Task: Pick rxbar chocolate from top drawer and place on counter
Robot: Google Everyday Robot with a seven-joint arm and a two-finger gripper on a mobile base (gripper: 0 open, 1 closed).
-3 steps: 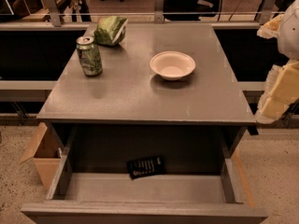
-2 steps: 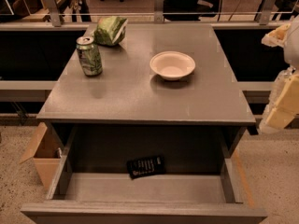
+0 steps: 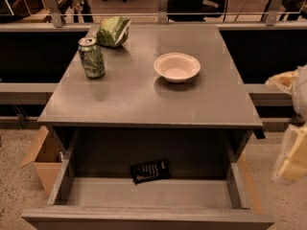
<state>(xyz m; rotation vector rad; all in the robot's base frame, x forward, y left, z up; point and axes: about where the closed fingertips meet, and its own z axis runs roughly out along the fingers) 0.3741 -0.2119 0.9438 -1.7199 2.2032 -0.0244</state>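
Pale gripper [image 3: 291, 147] hangs at the right edge, beside the counter [image 3: 144, 99]; it is open and empty. The black bar [image 3: 149, 170] lies in the open drawer [image 3: 144, 195], below and well left of it. Reaching in could clip the counter's front edge.

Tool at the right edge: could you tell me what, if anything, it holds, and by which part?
Nothing that shows: the tool hangs beside the counter, and the rxbar chocolate lies untouched in the open top drawer.
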